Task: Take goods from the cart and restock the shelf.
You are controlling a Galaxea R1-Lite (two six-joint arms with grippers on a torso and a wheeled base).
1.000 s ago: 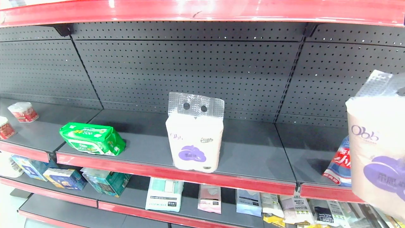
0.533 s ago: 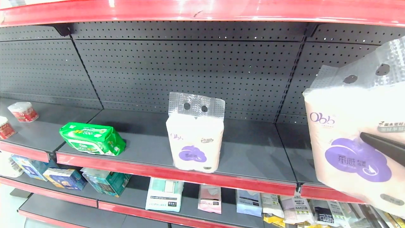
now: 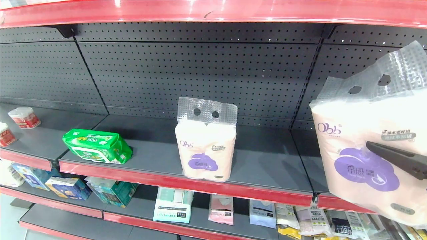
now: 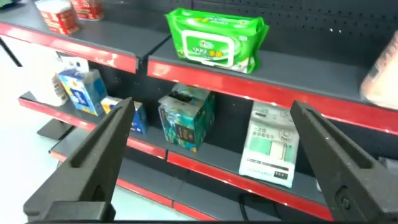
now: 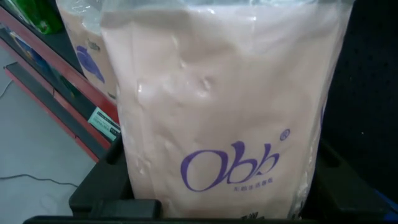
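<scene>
holding the tissue roll pack [image 3: 360, 133] clear of the shelf [image 3: 267, 163], the right claw [image 5: 227, 193] is clamped across the pack's body, with one finger [image 3: 397, 156] lying over the printed front face. the pack hangs tilted at the right of the head view, in front of the middle shelf board and not resting on it. the left claw [image 4: 211, 106] is spread wide and carries nothing.

handling estimate: light, soft and compressible. the film wrap is probably slippery, so a firm squeeze on the body suits better than the thin handle flap [image 3: 377, 80], which would let the load swing. a matching pack [image 3: 205, 150] stands upright on the shelf, so placement beside it calls for a level base.
</scene>
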